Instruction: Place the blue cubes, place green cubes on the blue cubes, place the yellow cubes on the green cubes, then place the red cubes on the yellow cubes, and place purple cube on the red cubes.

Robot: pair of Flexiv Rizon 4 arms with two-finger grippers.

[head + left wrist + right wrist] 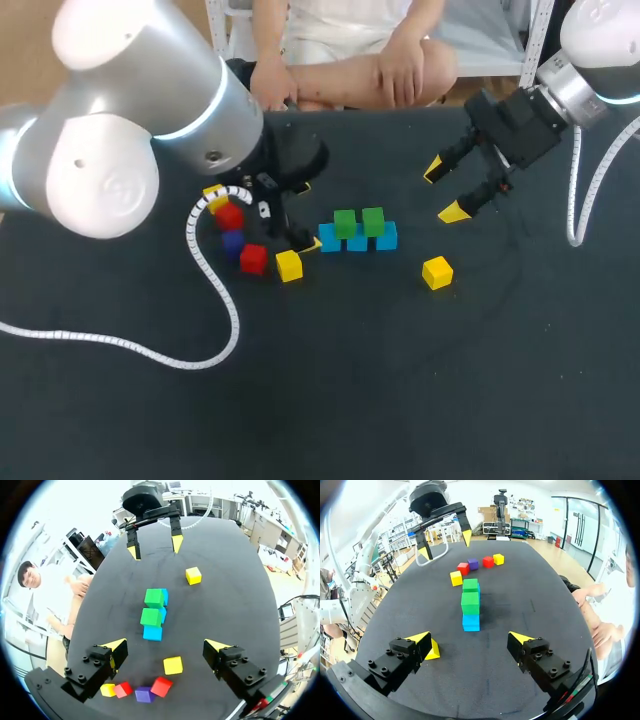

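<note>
Three blue cubes (357,241) lie in a row at mid-table, and two green cubes (345,222) (373,220) rest on top of them. One yellow cube (437,272) sits alone to the row's right. Another yellow cube (289,265) lies to the row's left, near two red cubes (253,258) (229,216), a purple cube (233,243) and a third yellow cube (213,197). My left gripper (305,215) hangs open above that left group, with the yellow cube (173,665) below its fingers. My right gripper (445,192) is open and empty, up and to the right of the row.
From the left wrist, the green-topped row (151,617) runs straight ahead toward my right gripper (155,540). From the right wrist, the row (470,602) runs toward my left gripper (445,535). A white coiled cable (215,290) trails across the table's left. A person sits beyond the far edge.
</note>
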